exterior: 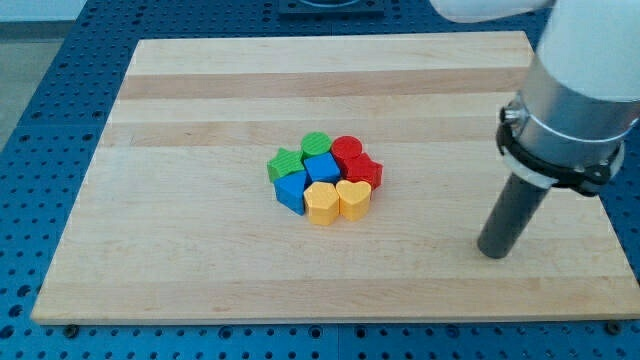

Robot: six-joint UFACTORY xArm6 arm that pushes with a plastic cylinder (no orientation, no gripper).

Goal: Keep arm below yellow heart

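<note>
Resting on the board (200, 100), my tip (492, 250) has no fingers to open or close; it is a bare rod touching no block. The yellow heart (353, 198) lies well to the tip's left and slightly toward the view's top, at the cluster's lower edge. To do this well, I would slide left along the clear strip under the cluster and stop just beneath the heart without nudging it. Beside the heart sits another yellow block (321, 201), then blue blocks (292, 189), green blocks (285, 163) and red blocks (362, 170) behind; nothing blocks the path.
</note>
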